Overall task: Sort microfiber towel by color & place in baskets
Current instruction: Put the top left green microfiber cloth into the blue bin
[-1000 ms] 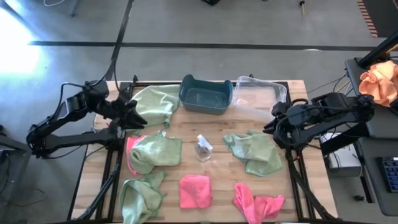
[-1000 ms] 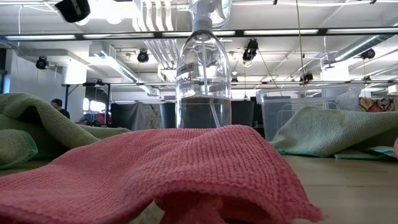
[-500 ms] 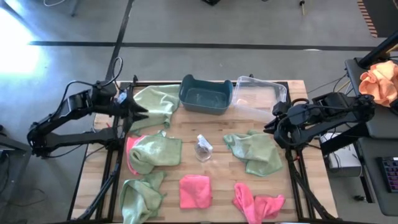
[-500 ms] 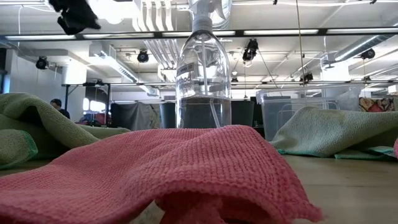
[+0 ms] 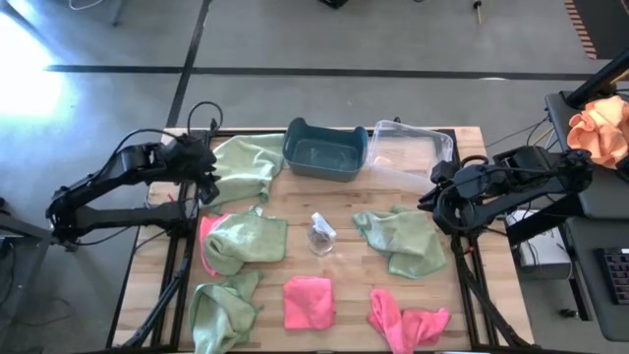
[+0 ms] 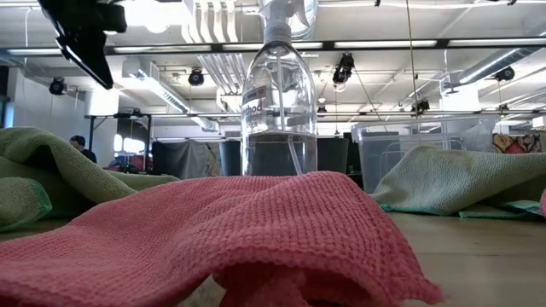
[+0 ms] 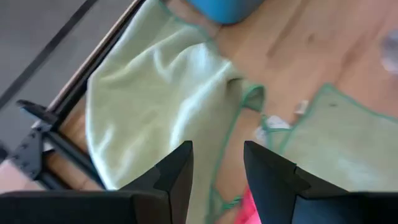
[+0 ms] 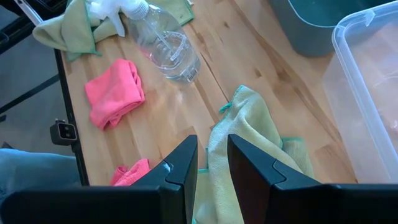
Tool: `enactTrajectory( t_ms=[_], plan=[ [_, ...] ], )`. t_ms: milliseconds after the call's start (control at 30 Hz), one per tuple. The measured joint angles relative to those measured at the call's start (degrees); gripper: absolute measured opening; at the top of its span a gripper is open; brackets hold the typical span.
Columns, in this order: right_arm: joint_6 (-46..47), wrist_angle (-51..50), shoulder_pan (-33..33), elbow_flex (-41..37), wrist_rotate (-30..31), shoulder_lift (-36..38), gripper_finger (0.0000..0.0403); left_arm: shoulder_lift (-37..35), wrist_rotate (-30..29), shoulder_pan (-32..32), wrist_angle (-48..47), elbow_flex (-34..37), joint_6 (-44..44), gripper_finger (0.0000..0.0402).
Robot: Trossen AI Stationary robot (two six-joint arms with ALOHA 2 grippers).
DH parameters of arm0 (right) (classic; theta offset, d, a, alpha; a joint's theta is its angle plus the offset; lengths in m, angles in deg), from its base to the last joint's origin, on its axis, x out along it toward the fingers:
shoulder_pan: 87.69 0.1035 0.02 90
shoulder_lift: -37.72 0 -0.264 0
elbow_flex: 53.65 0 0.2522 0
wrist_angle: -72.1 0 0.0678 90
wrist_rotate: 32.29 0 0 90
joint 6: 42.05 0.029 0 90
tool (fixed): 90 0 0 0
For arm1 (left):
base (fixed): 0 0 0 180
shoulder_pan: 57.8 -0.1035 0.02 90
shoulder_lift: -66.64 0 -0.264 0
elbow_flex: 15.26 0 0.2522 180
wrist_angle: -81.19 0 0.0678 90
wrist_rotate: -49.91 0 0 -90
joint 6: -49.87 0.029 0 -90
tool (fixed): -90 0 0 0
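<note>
Several microfiber towels lie on the wooden table. Green ones are at the far left, the left middle, the near left and the right. Pink ones lie near the front. The teal basket and the clear basket stand side by side at the far edge. My left gripper hangs open, pointing steeply down over the far-left green towel. My right gripper is open a little above the right green towel, holding nothing.
A clear spray bottle lies in the middle of the table. A pink towel edge shows under the left-middle green towel. An orange cloth bundle sits off the table at the right.
My left gripper has tipped from nearly level to steeply downward and has sunk a little over the far-left green towel, staying open. The towels have not moved.
</note>
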State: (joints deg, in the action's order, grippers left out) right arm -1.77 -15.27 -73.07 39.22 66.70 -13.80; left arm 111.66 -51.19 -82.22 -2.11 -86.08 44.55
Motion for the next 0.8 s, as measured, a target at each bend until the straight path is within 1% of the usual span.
enactTrajectory(
  t_ms=[267, 400, 633, 800],
  plan=[
    [0.0, 0.0, 0.0, 0.0, 0.0, 0.0, 0.0082, 6.2, -0.7, 0.0, 0.0, 0.2, 1.8, 0.0127],
    [-0.4, 0.0, 0.0, 0.0, 0.0, 0.0, 0.0082, 9.9, -3.1, 0.0, 0.0, 0.2, 1.9, 0.0127],
    [-0.4, 0.0, 0.0, 0.0, 0.0, 0.0, 0.0082, 15.9, -3.0, 0.0, 0.1, 0.3, 3.4, 0.0127],
    [-0.4, -1.6, 0.0, 0.0, 0.0, 0.0, 0.0082, 17.7, -3.0, -0.1, 1.5, 2.1, 3.6, 0.0127]
  ],
)
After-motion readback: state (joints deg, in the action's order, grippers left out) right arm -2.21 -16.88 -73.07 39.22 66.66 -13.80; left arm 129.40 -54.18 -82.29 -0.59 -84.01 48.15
